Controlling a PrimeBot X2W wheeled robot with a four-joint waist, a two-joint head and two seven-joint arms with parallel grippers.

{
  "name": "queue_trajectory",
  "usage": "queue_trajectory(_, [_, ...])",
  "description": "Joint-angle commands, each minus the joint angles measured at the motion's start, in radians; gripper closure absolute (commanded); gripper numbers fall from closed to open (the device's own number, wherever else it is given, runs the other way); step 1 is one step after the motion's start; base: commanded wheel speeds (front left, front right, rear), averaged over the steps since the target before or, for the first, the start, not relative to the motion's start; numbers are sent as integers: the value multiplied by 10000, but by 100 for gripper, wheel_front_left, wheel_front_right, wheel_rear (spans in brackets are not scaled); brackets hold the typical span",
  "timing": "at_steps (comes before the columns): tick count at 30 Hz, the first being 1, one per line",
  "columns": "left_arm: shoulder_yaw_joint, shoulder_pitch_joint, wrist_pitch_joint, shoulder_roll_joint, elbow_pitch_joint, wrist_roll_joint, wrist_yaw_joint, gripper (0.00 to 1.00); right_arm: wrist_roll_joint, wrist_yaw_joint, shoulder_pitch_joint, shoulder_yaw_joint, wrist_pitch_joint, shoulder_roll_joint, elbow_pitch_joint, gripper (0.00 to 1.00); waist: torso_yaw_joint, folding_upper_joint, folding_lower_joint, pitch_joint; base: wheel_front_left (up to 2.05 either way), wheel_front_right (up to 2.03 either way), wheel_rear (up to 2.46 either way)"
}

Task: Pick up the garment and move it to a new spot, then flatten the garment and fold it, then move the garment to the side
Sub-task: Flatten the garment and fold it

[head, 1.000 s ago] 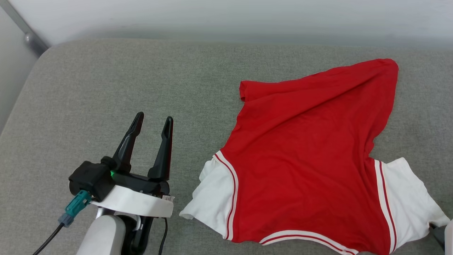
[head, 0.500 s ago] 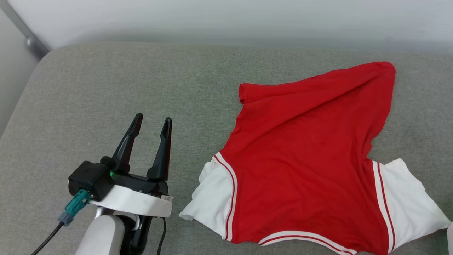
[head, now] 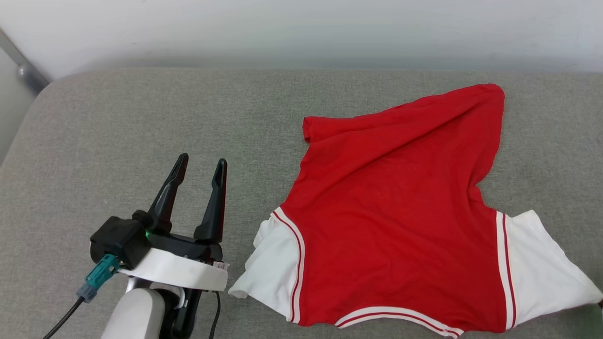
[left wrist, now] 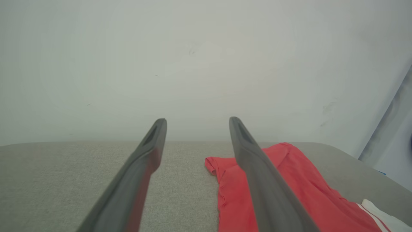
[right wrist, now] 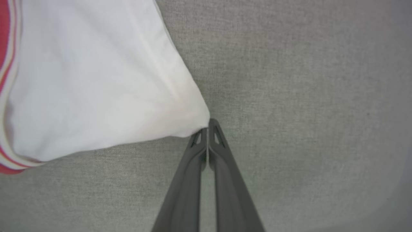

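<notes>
On gray cushion point(head: 141, 117): red garment point(head: 400, 202), spread out. R gripper point(right wrist: 208, 124): pinched shut on white sleeve point(right wrist: 96, 80) tip. L gripper point(head: 202, 160): wide apart.

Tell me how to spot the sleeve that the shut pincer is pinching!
On the big grey cushion, find the red shirt lying on its right half. The sleeve is the white one on the robot's right, pulled to a sharp point where the right pincer pinches its corner; the other white sleeve lies loose beside the open left pincer.
</notes>
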Motion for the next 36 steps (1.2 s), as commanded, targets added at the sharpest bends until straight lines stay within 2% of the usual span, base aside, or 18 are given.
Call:
queue_trajectory(1, [-38,76,-23,5,16,11,4,0,-32,-15,175,-52,121,31,15,100,-21,0,0,16,0,0,0])
queue_trajectory(10, [-73,-65,-23,13,-9,37,4,0,-832,-15,446,-906,103,-38,223,100,15,0,0,208,0,0,0])
queue_trajectory(14, [-41,-86,-23,26,-3,43,2,0,-797,-15,467,-1065,329,262,428,100,-21,0,0,297,0,0,0])
queue_trajectory(15, [-54,-89,-23,40,17,41,4,0,-744,-15,411,-1081,369,294,371,75,-35,0,0,309,0,0,0])
queue_trajectory(17, [-34,-113,-23,41,26,38,4,0,-736,-15,271,-1243,344,397,212,0,-78,0,0,332,0,0,0])
queue_trajectory(27, [-110,-114,-22,5,30,-3,4,0,-416,-15,860,-2129,1358,1021,-2122,0,-182,0,0,352,0,0,0])
queue_trajectory(36, [-168,-210,-22,45,63,-63,2,0,-666,-13,882,-1993,1493,1367,-2242,0,-11,0,0,461,0,0,0])
